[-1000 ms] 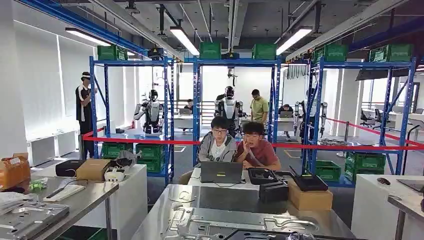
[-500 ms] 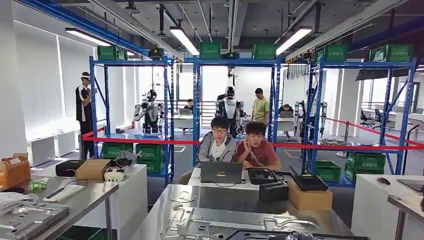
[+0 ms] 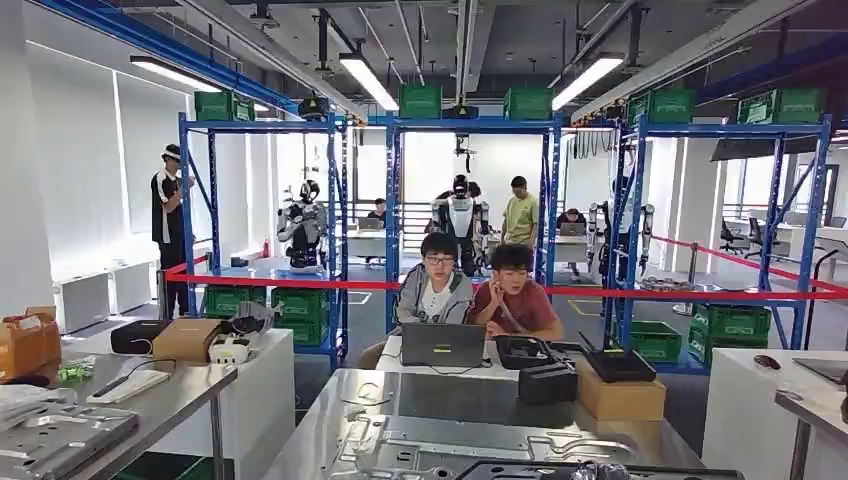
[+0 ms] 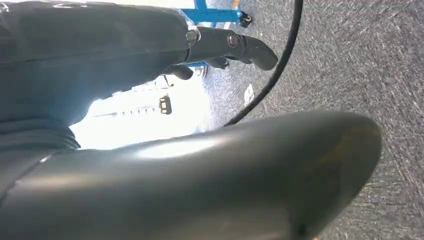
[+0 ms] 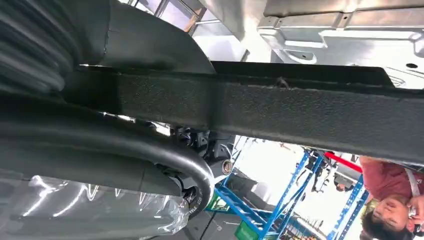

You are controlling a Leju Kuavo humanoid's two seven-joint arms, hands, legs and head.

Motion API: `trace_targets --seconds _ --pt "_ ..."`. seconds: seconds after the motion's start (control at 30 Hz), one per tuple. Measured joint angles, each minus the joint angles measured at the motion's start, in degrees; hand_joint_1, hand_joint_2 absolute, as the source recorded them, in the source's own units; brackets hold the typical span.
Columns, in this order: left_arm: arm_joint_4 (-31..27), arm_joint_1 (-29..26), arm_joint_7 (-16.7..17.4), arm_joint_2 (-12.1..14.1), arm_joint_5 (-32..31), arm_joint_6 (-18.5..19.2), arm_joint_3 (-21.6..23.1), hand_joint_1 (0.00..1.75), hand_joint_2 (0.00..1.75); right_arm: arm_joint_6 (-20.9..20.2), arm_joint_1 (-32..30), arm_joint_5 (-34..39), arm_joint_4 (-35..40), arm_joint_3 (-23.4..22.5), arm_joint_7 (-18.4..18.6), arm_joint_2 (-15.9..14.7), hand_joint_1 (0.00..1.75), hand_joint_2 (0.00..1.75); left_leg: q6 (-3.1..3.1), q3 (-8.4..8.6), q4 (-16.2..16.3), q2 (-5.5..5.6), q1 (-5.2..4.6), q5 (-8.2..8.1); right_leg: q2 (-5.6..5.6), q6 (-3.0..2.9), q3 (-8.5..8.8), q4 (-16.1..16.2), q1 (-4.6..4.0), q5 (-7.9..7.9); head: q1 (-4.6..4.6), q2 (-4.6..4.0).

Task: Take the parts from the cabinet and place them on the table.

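Right now my right hand (image 5: 150,150) grips a black tray (image 5: 300,115) with a clear plastic bag (image 5: 90,210), over the near metal table (image 3: 480,400); my left hand (image 4: 200,165) hangs, grip unclear.

Left hand (image 4: 190,125): seen from its wrist camera, thick grey thumb across the foreground, darker fingers (image 4: 235,47) extended beyond it and apart from the thumb, nothing between them.

Right hand (image 5: 125,135): seen from its wrist camera, ribbed cover and thumb wrapped about a black textured bar (image 5: 300,112), with crumpled clear plastic (image 5: 95,210) beneath the thumb. Grip closed on the bar.
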State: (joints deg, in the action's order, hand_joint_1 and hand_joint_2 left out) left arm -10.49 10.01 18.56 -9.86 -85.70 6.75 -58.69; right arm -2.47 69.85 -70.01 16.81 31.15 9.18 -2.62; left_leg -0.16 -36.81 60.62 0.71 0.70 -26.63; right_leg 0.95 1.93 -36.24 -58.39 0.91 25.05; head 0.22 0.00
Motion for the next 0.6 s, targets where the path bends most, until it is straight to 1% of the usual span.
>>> trace_targets --seconds 0.03,0.1,0.13,0.17,0.2,0.23,0.27,0.3,0.33,0.37,0.4,0.43,0.47,0.5,0.53,0.57,0.6 --pt "-0.02 0.0 0.0 0.04 0.0 0.0 0.0 0.0 0.0 -0.02 0.0 -0.02 0.0 0.0 0.0 0.04 1.75 1.75 0.04 -0.01 0.05 0.0 -0.09 -0.01 0.0 0.07 0.0 0.02 0.09 -0.04 0.0 0.0" --pt "-0.02 0.03 0.02 0.15 0.0 0.02 0.0 0.0 0.0 -0.02 0.02 -0.11 0.0 0.0 0.11 0.15 1.75 1.75 0.34 0.03 -0.09 -0.02 -0.19 0.05 0.02 0.33 0.08 0.29 0.19 -0.15 0.02 0.0" --pt "0.0 0.05 0.02 0.13 0.0 0.02 0.0 0.0 0.0 -0.02 0.08 -0.13 0.0 0.02 0.22 0.15 1.75 1.75 0.8 0.35 -0.71 -0.15 0.5 0.39 0.08 0.46 0.07 0.24 0.09 0.0 0.02 0.0" --pt "0.0 0.05 0.04 0.15 0.0 0.02 -0.02 0.0 0.0 -0.02 0.12 -0.22 0.02 0.0 0.28 0.11 1.75 1.75 0.98 0.64 -1.11 -0.38 0.66 0.54 -0.22 0.53 -0.48 -0.52 0.26 0.67 -0.02 0.0" --pt "-0.02 0.08 0.07 0.17 0.0 0.02 -0.02 0.0 0.0 -0.02 0.37 -0.33 0.02 0.02 0.33 0.07 1.75 1.75 1.16 0.68 -1.17 -0.5 0.79 0.61 -0.25 0.55 -1.63 -3.11 0.22 2.37 -0.07 0.0" --pt "-0.02 0.09 0.13 0.17 0.0 0.0 -0.02 0.0 0.0 -0.13 0.6 -0.41 0.02 0.0 0.41 0.07 1.75 1.75 1.17 0.66 -1.17 -0.55 0.79 0.6 -0.25 0.58 -3.59 -7.39 0.31 4.55 0.0 0.0" --pt "-0.02 0.09 0.2 0.17 0.0 0.0 -0.02 0.0 0.0 -0.2 0.6 -0.48 0.0 0.0 0.48 0.02 1.75 1.75 1.17 0.67 -1.17 -0.63 0.84 0.59 -0.26 0.66 -5.74 -11.99 0.39 6.33 -0.02 0.0" --pt "-0.02 0.07 0.28 0.17 0.0 0.0 -0.02 0.0 0.0 -0.39 0.54 -0.5 0.0 0.02 0.48 -0.07 1.75 1.75 1.14 0.66 -1.15 -0.68 0.93 0.56 -0.27 0.77 -7.79 -15.99 0.45 7.55 -0.04 0.0" --pt "-0.02 0.06 0.42 0.17 0.02 -0.04 -0.02 0.0 0.0 -0.55 0.37 -0.66 0.0 0.0 0.48 -0.15 1.75 1.75 1.07 0.68 -1.14 -0.69 1.1 0.52 -0.31 0.89 -8.7 -17.44 0.55 7.44 -0.11 0.0" --pt "-0.02 0.07 0.57 0.17 0.09 -0.09 -0.02 0.0 0.0 -0.59 0.33 -0.74 0.0 0.02 0.5 -0.22 1.75 1.75 0.89 0.7 -1.09 -0.69 1.29 0.41 -0.35 1.04 -8.09 -15.96 0.73 5.85 -0.15 0.0" --pt "-0.02 0.07 0.68 0.17 0.09 -0.09 -0.02 0.0 0.0 -0.61 0.41 -0.83 0.0 0.0 0.48 -0.24 1.75 1.75 0.63 0.79 -0.98 -0.69 1.5 0.27 -0.46 1.15 -6.26 -11.88 0.95 3.39 -0.13 0.0" --pt "-0.02 0.07 0.79 0.17 0.11 -0.09 -0.04 0.0 0.0 -0.61 0.57 -0.87 0.0 0.0 0.48 -0.24 1.75 1.75 0.23 0.92 -0.83 -0.7 1.73 0.03 -0.67 1.29 -3.69 -6.61 1.13 0.8 -0.2 0.0" --pt "-0.02 0.08 0.81 0.2 0.11 -0.09 -0.04 0.0 0.0 -0.61 0.73 -0.94 0.0 0.0 0.5 -0.26 1.75 1.75 -0.31 0.98 -0.69 -0.7 1.67 -0.28 -1.08 1.44 -1.36 -1.64 1.41 -1.04 -0.24 0.0" --pt "-0.02 0.1 0.81 0.26 0.13 -0.09 -0.04 0.0 0.0 -0.61 1.15 -0.98 0.0 0.0 0.52 -0.28 1.75 1.75 -0.81 0.76 -0.47 -0.66 1.39 -0.38 -1.16 1.53 -0.59 -0.75 0.79 0.01 -0.26 -0.07" --pt "-0.02 0.12 0.85 0.26 0.15 -0.07 -0.04 0.0 0.0 -0.74 1.24 -1.03 0.0 0.0 0.48 -0.24 1.75 1.75 -1.14 0.66 -0.49 -0.67 1.19 -0.27 -1.01 0.9 -0.52 -0.57 0.72 0.24 -0.46 -0.05" --pt "-0.02 0.06 0.85 0.3 0.15 -0.07 -0.04 0.0 0.0 -0.81 1.07 -1.16 0.0 0.0 0.55 -0.28 1.75 1.75 -1.25 0.69 -0.51 -0.66 1.18 -0.45 -0.96 0.75 -0.48 -0.24 1.06 0.02 -0.42 0.07" --pt "-0.02 -0.01 0.85 0.37 0.15 -0.07 -0.04 0.0 0.0 -0.85 0.93 -1.2 0.0 0.0 0.57 -0.35 1.75 1.75 -0.63 0.72 -0.83 -0.68 1.26 0.04 -0.9 0.72 -0.52 -0.28 1.0 0.01 -0.42 -0.02"
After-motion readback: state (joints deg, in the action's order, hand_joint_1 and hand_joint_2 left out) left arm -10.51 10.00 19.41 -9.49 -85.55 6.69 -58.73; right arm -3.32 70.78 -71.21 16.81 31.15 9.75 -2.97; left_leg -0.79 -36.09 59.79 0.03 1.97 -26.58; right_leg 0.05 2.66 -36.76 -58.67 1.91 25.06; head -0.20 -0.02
